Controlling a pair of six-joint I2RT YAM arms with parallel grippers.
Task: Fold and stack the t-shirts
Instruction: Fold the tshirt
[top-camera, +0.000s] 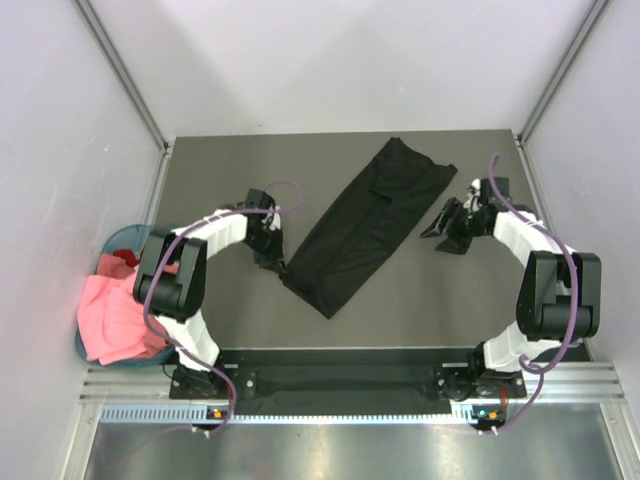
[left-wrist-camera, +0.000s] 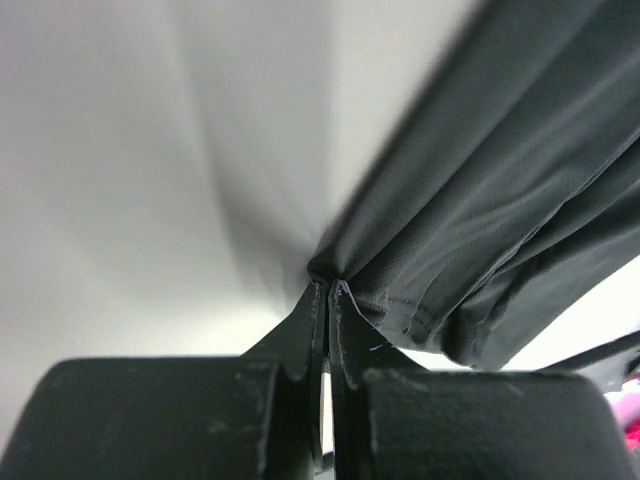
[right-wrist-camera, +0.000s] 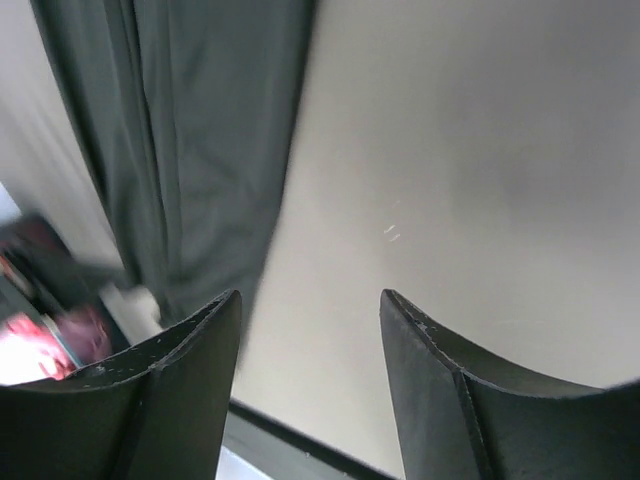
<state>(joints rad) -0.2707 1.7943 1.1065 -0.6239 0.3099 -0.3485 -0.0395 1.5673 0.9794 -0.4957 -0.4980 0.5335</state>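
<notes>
One black t-shirt (top-camera: 365, 225), matte fine knit, lies as a long creased strip diagonally across mid-tabletop (top-camera: 230, 170). Left gripper (top-camera: 279, 266), elbow bent, pinches its near-left hem tight. Right gripper (top-camera: 441, 224) hangs half-open and empty near the right edge.

A robot lab cell: white panels (top-camera: 60, 120), aluminium framing (top-camera: 122, 72).
</notes>
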